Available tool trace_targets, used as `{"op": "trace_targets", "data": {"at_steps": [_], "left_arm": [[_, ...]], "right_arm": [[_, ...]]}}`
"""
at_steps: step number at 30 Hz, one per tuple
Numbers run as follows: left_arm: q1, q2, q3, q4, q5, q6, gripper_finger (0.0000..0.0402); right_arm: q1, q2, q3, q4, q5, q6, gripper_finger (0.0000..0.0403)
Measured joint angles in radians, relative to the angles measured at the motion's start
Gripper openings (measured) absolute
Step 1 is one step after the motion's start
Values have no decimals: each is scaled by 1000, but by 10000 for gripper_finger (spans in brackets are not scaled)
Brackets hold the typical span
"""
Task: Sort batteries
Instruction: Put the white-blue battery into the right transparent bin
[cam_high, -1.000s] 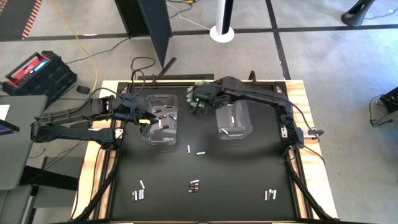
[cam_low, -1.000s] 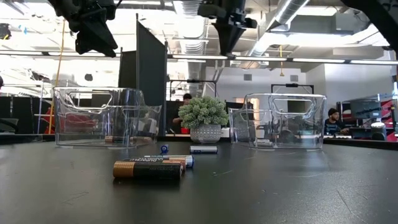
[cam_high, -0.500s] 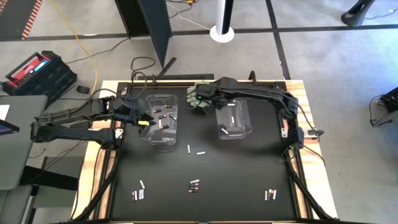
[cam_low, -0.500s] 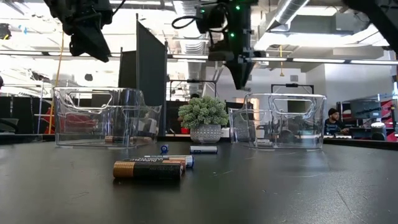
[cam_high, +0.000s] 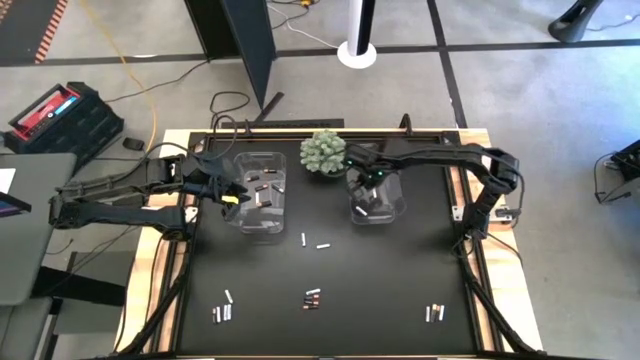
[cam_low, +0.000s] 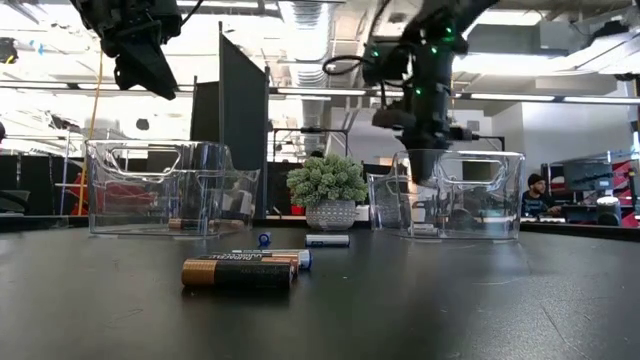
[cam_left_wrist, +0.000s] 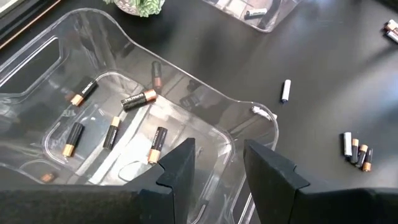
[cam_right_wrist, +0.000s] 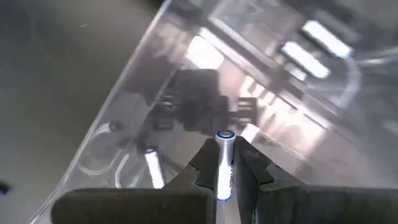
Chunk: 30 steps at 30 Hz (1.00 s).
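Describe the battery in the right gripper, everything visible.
The pale battery is a slim silver-white cylinder with a blue ring around its visible end cap. The right gripper is shut on it, a dark finger pressing each side, and the cell points forward along the fingers. It hangs over the right clear bin, above the bin's floor, where other pale cells lie. Its markings cannot be read.

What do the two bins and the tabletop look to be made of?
Left bin and right bin: clear, glossy, probably plastic; the batteries inside show through the walls. Tabletop: matte black, possibly a mat or coated board.
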<state>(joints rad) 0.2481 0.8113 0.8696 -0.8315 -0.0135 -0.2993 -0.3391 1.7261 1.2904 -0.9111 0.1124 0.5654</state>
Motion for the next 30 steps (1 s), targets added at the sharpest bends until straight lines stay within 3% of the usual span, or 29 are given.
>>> {"op": "trace_targets", "data": {"at_steps": [3, 15, 30], "left_arm": [[0, 0, 0, 4, 0, -7, 133], [0, 0, 0, 7, 0, -10, 133], [0, 0, 0, 7, 0, -11, 133]], "right_arm": [[-19, 10, -57, 60, -62, -89, 45], [-50, 123, -80, 69, -65, -232, 59], [-50, 115, -80, 71, -65, -257, 143]]}}
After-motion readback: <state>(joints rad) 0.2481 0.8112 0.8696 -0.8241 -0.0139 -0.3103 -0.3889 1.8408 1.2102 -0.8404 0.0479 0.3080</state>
